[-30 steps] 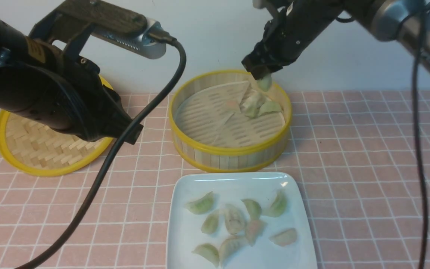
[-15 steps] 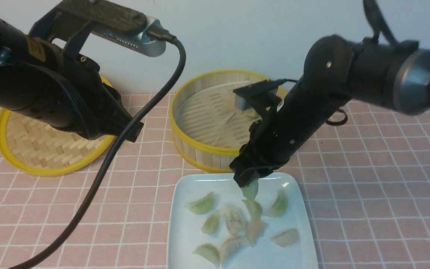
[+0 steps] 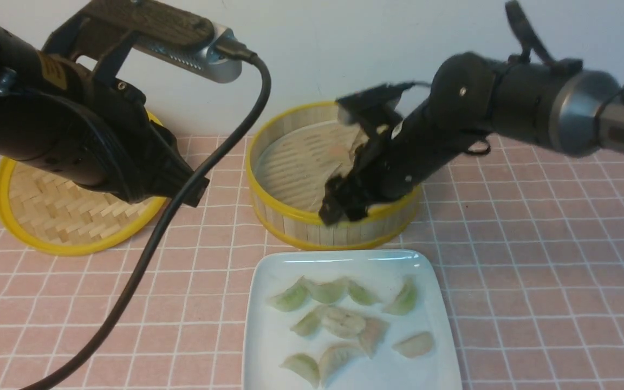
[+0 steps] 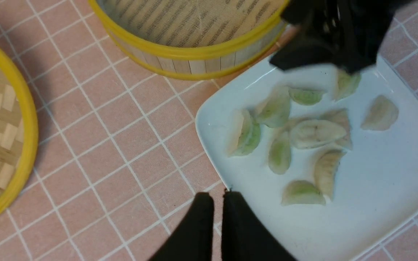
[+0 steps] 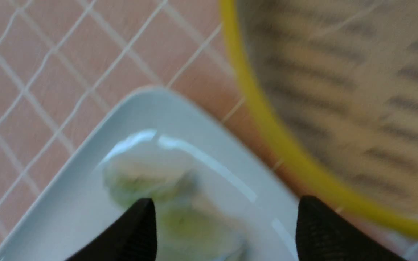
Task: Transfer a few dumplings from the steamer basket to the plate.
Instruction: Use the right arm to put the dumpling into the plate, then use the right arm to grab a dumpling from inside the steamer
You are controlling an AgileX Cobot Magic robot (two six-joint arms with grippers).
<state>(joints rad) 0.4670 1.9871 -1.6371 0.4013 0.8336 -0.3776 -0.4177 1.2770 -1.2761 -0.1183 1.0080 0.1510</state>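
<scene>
The white plate (image 3: 268,357) at the table's front holds several pale green and pinkish dumplings (image 3: 344,322); one lies near its far edge (image 3: 328,291). The steamer basket (image 3: 301,230) stands just behind it. My right arm hides the right part of its floor and whatever dumplings remain there. My right gripper (image 3: 339,208) hangs open and empty over the basket's front rim, above the plate's far edge. In the right wrist view its fingers (image 5: 142,224) stand wide apart over blurred dumplings (image 5: 140,177). My left gripper (image 4: 218,195) is shut and empty, hovering high to the left of the plate.
The shallow woven bamboo lid (image 3: 46,216) lies at the back left, partly under my left arm. A black cable (image 3: 144,260) hangs from the left wrist down across the pink tiled table. The wall stands close behind the basket.
My right gripper carried a green dumpling from the basket down to the plate, let it go, and rose back towards the basket's front rim. Dumplings on the plate shifted. The left arm stayed still.
</scene>
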